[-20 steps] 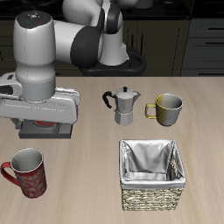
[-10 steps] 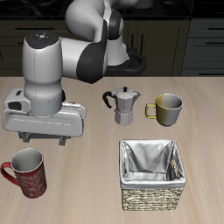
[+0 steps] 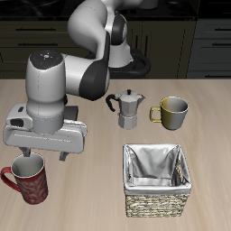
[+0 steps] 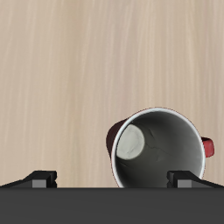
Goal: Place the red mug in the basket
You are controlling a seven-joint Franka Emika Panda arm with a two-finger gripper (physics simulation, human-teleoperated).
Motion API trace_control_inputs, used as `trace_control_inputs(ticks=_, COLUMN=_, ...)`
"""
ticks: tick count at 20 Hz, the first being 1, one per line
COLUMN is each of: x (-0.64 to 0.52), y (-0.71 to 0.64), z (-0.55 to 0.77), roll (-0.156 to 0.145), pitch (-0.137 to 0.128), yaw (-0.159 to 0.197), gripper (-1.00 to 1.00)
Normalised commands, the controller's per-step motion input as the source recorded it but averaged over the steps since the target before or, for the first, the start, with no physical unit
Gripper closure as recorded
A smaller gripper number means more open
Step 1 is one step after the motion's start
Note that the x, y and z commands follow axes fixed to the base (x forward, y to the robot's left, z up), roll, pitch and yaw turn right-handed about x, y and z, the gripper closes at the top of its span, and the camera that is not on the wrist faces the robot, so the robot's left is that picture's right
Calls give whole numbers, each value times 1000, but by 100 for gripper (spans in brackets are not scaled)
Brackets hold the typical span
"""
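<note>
The basket (image 3: 157,180) sits nearest the worktop's (image 3: 90,194) front edge, empty. Well apart from it stands the red mug (image 3: 27,178), upright. Just above the mug's rim hangs the hand (image 3: 41,158), its fingers spread wide and holding nothing; the wrist view shows the pale inside of the mug (image 4: 159,147) off-centre between them. Farther back stand a moka pot (image 3: 127,108) and an olive-yellow mug (image 3: 170,112). Descending misaligned, a finger could strike the rim and tip the mug.
</note>
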Motion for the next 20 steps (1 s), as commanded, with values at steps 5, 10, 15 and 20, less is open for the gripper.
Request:
trace_control_inputs(ticks=5, x=31, y=-75, z=-253, roll=-16, pitch=22, yaw=3, gripper=-100)
trace_control_inputs(ticks=10, x=39, y=-22, z=-197, roll=-5, pitch=21, yaw=3, gripper=-100)
trace_control_inputs(ticks=15, x=31, y=-23, z=-192, roll=-4, pitch=19, yaw=7, gripper=-100)
trace_control_inputs(ticks=20, x=45, y=1, z=-301, roll=-19, pitch=33, yaw=24, gripper=100)
